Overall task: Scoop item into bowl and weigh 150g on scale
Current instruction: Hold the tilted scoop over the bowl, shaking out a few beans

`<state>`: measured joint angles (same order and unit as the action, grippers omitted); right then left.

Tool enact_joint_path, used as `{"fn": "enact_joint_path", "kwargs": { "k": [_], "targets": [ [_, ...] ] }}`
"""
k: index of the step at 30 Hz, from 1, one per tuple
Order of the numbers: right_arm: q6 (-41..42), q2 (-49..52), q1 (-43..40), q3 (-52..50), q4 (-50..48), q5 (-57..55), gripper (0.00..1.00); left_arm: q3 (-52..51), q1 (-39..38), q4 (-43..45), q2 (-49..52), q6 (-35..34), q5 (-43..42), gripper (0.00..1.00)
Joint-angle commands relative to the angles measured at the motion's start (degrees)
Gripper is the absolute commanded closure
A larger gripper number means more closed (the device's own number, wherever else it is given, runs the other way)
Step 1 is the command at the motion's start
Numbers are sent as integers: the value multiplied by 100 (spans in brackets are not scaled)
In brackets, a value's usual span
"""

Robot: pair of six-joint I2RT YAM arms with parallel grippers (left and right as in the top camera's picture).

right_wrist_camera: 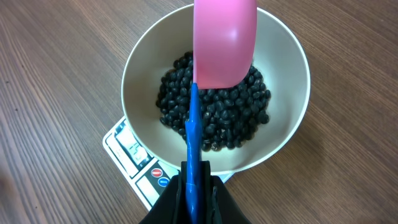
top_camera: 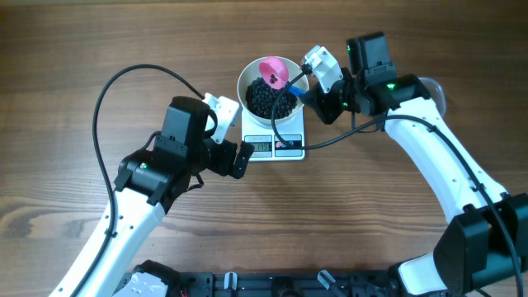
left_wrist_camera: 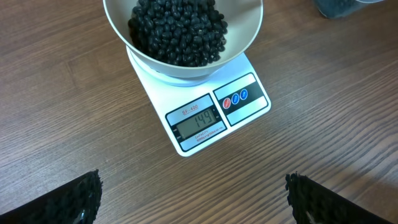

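R gripper [right_wrist_camera: 194, 180] clamps pink scoop [right_wrist_camera: 224, 43] by handle [right_wrist_camera: 193, 137] over beans [right_wrist_camera: 233, 121] in bowl [right_wrist_camera: 287, 93] for top-up; L gripper [top_camera: 238, 160], fully open & empty, sits 8 o'clock of scale [left_wrist_camera: 249, 115], facing display [left_wrist_camera: 198, 121].

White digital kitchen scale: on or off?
On. The grey display of the white rectangular scale shows digits, seemingly 149, in the left wrist view.

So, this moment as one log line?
right fingers: shut on pink blue-handled scoop over round white bowl of black beans | white scale under bowl: 149 | left fingers: open
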<state>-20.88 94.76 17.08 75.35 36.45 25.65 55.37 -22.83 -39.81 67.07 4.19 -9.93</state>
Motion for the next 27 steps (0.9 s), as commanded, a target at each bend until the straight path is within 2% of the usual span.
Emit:
{"fn": "enact_joint_path", "kwargs": {
  "k": [1,8,13,18,22,27],
  "targets": [
    [31,-129,9,37,7,-28,96,-31,-31,15,13,7,-90,0],
    [-37,-129,11,37,7,-28,96,-31,-31,15,13,7,-90,0],
    [-723,-129,103,37,63,-74,96,-31,-31,15,13,7,-92,0],
    [-166,-129,105,37,7,-74,96,-31,-31,15,13,9,-92,0],
    [-619,-129,107,37,59,-181,96,-31,-31,15,13,9,-90,0],
    [-756,-129,107,37,131,-616,96,-31,-31,15,13,9,-90,0]
  ]
}}
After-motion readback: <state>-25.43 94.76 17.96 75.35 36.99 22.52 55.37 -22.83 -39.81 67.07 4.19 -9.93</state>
